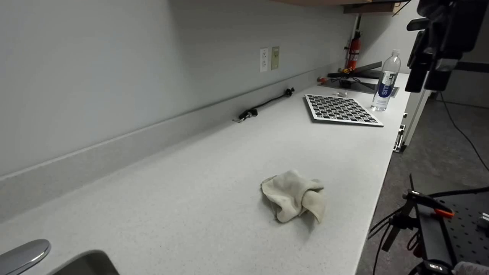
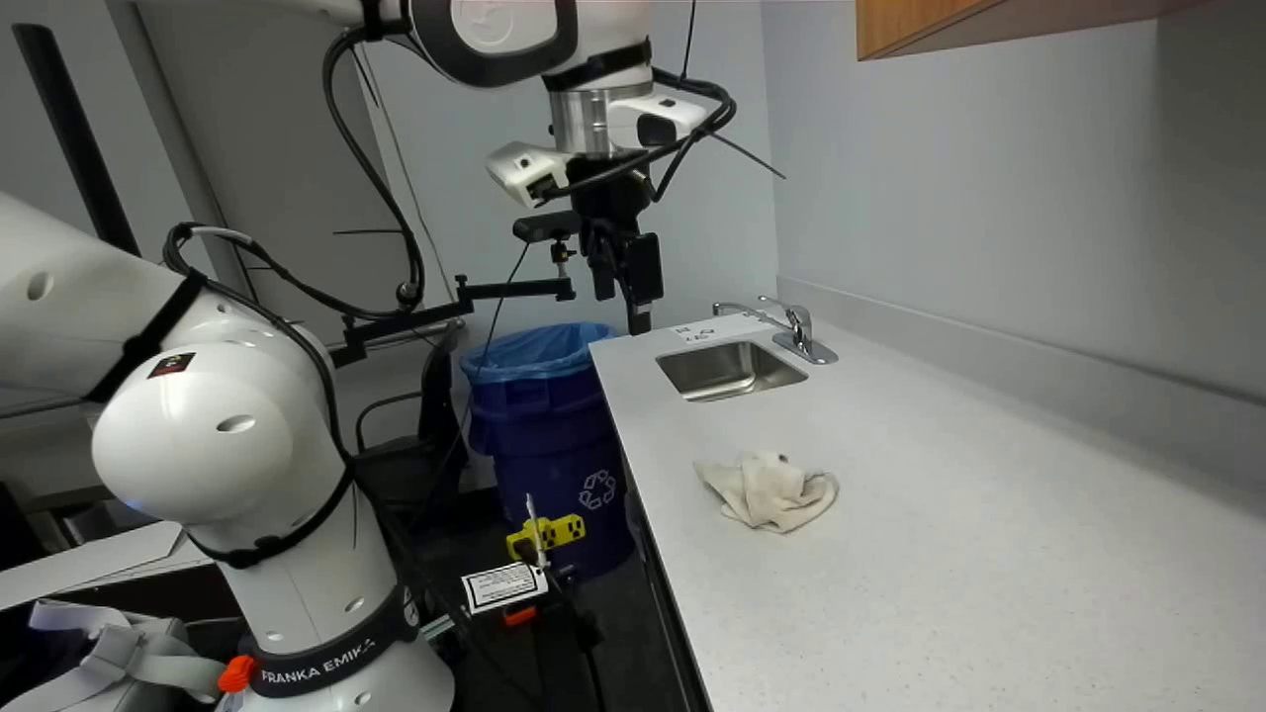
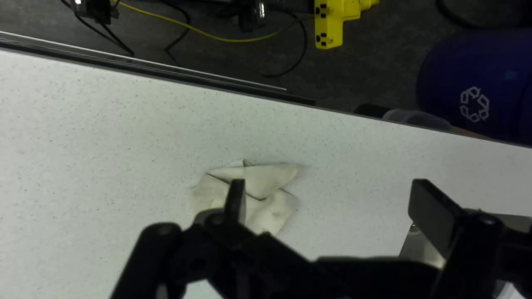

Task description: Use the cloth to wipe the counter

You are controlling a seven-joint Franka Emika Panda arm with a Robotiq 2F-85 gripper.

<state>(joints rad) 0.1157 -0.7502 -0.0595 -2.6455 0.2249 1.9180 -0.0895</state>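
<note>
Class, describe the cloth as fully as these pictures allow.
The cloth is plain, off-white, soft-looking fabric, crumpled into a loose heap with raised folds and overlapping flaps. It lies on the counter, nearer the front edge than the wall, apart from the sink. Only the counter touches it; the open gripper is clear.

There is one cloth [image 1: 294,196] and one bench [image 2: 949,554]. One robot arm [image 2: 223,450] carries one hand [image 3: 327,203], which has two fingers [image 3: 434,218]. The bench has one sink [image 2: 727,371] and one faucet [image 2: 799,331], and on it are one bottle [image 1: 386,82] and one checkered board [image 1: 342,110]. Wall plates [image 1: 263,60] number two. One fire extinguisher [image 1: 355,49], one blue bin [image 2: 549,435], one yellow outlet block [image 3: 331,25] and one yellow cable [image 3: 232,40] show. The recycling mark [image 3: 474,104] has three arrows. Black cables [image 2: 730,107] are several, too tangled to count.
</note>
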